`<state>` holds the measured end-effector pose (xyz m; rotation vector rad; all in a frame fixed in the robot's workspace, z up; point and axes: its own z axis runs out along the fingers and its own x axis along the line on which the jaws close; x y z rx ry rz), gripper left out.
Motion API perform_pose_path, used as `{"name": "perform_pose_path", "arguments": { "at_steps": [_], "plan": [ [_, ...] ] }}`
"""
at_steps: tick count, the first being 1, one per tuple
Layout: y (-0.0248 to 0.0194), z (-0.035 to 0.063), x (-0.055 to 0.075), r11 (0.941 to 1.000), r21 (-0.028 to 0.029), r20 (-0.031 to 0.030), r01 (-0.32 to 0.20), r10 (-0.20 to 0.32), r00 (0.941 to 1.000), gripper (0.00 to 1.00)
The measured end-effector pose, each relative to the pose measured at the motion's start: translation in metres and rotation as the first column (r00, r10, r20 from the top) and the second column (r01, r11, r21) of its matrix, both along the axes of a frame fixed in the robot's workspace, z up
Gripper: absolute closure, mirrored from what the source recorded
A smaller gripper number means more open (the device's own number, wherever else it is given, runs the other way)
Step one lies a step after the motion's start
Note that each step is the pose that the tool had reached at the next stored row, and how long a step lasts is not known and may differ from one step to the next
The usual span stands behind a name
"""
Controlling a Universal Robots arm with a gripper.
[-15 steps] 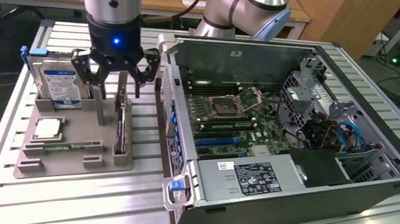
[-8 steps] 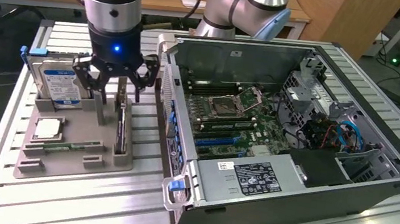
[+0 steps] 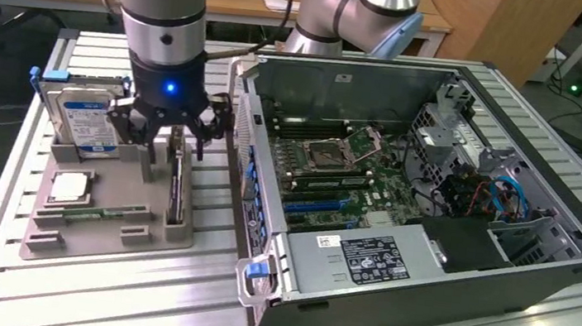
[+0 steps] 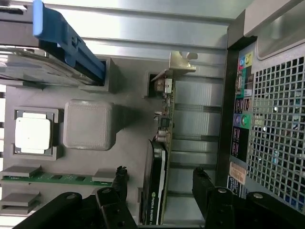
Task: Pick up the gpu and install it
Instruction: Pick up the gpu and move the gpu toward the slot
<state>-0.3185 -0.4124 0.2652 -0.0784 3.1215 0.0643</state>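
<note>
Jaws of the black gripper (image 3: 166, 143) stand wide, straddling the thin dark green gpu (image 4: 156, 177). It stands on edge in a grey plastic holder (image 3: 93, 232).

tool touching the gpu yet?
Apart. In the wrist view the open tool straddles the gpu, which stands on edge, and a plain gap shows between the card and both fingers.
</note>
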Motion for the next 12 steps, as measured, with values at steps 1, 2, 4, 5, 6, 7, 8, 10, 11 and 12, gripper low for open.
{"name": "perform_pose_path", "arguments": {
  "at_steps": [1, 2, 4, 5, 6, 7, 8, 10, 11, 12],
  "plan": [
    [-0.0006, -0.0017, 0.000, 1.0000, -0.0002, -0.0003, 0.000, 0.000, 1.0000, 0.34],
    [-0.0009, -0.0037, 0.000, 1.0000, -0.0006, -0.0002, 0.002, -0.002, 1.0000, 0.34],
    [-0.0009, -0.0073, 0.000, 0.9999, -0.0012, -0.0002, 0.010, -0.010, 1.0000, 0.34],
    [-0.0010, -0.0091, 0.000, 0.9999, -0.0015, -0.0001, 0.015, -0.015, 0.9999, 0.34],
    [-0.0010, -0.0109, 0.000, 0.9998, -0.0017, -0.0002, 0.021, -0.021, 0.9998, 0.34],
    [-0.0010, -0.0127, 0.000, 0.9997, -0.0018, -0.0001, 0.025, -0.025, 0.9997, 0.34],
    [-0.0010, -0.0145, 0.000, 0.9997, -0.0018, -0.0001, 0.025, -0.025, 0.9997, 0.34],
    [-0.0010, -0.0179, 0.000, 0.9997, -0.0018, -0.0001, 0.026, -0.026, 0.9997, 0.34],
    [-0.0010, -0.0195, 0.000, 0.9997, -0.0018, -0.0001, 0.026, -0.026, 0.9997, 0.34],
    [-0.0010, -0.0208, 0.000, 0.9997, -0.0019, -0.0002, 0.026, -0.026, 0.9997, 0.34]
  ]
}}
